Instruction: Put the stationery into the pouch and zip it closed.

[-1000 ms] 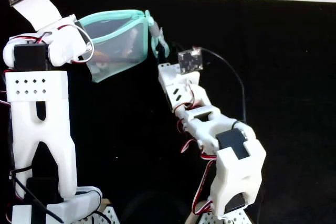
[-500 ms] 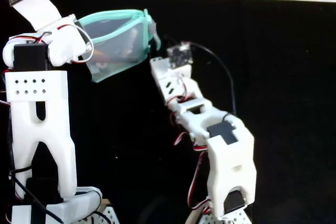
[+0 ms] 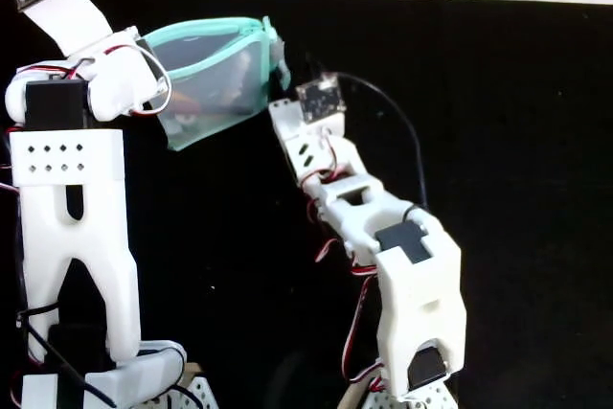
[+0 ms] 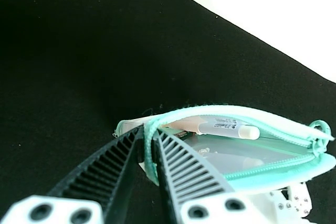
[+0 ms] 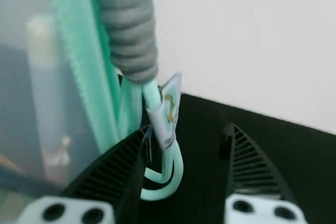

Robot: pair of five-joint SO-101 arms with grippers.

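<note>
From above, the pouch (image 3: 213, 74) gapes open over the black table (image 3: 498, 141). My left gripper (image 4: 149, 135) is clamped on its end, a pen (image 4: 226, 128) inside just ahead. My right gripper (image 5: 186, 127) is open, the pouch's loop (image 5: 178, 167) between its fingers.

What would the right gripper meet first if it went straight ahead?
Probably the mint loop at the zipper end of the pouch; it sits by one finger of the right gripper, depth unclear.
</note>
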